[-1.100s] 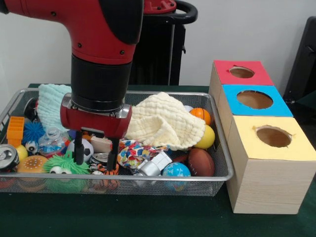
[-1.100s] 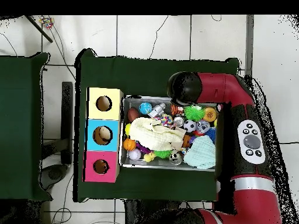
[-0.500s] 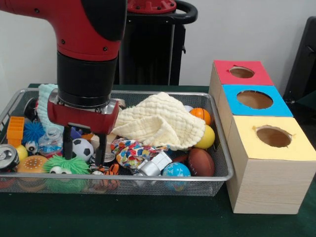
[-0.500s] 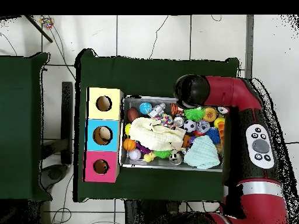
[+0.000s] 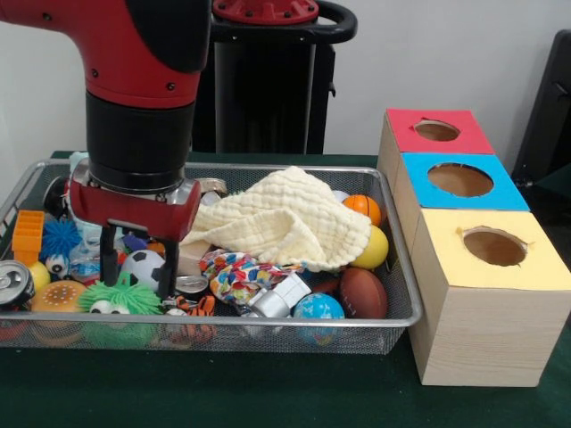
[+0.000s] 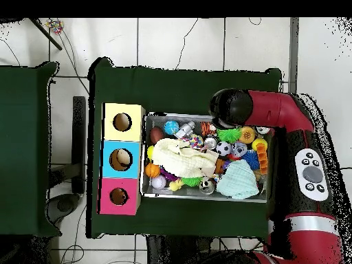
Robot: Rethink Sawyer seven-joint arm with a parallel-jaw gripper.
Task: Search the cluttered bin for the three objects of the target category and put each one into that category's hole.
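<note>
My gripper [image 5: 136,266] hangs low in the left part of the wire bin [image 5: 403,267], open, over a green fuzzy toy in front of a black-and-white soccer ball [image 5: 143,264]. Whether the fingers touch the toy is unclear. Other balls lie at the bin's right end: an orange basketball [image 5: 363,207], a yellow ball [image 5: 376,248], a brown football [image 5: 361,292] and a globe ball [image 5: 317,308]. In the overhead view the arm's wrist [image 6: 231,108] hides the gripper, and the soccer ball [image 6: 223,148] shows beside it. Red [image 5: 437,131], blue [image 5: 459,180] and yellow [image 5: 493,248] boxes with holes stand right of the bin.
A yellow cloth [image 5: 285,218] covers the bin's middle, and a light blue cloth [image 6: 237,180] lies by the robot-side wall. Under and around the gripper sit a green fuzzy toy [image 5: 120,299], a burger toy [image 5: 58,296], a can [image 5: 13,283], a blue spiky ball [image 5: 61,236] and a colourful rope toy [image 5: 236,272].
The arm has slid leftward in the front view across the bin. The open fingers moved from near the tiger toy to over the green fuzzy toy.
</note>
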